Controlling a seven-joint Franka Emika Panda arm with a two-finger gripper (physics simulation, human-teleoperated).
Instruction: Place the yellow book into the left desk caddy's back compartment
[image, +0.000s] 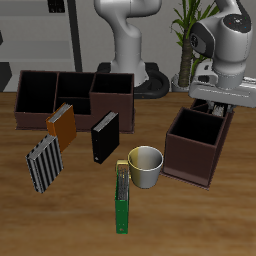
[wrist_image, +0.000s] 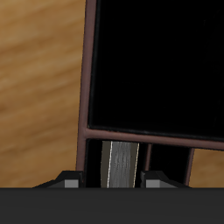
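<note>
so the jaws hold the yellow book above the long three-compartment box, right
Not quite. The jaws do hold the yellow book, but above the left desk caddy, the two-compartment one, not the long three-compartment box. The exterior view shows this.

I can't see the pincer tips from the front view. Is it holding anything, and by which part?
Yes. The pincer grips the yellow book by one end, edge-on between its fingers, over the left desk caddy.

High front overview; wrist close above the left desk caddy (image: 199, 143), shared.
</note>
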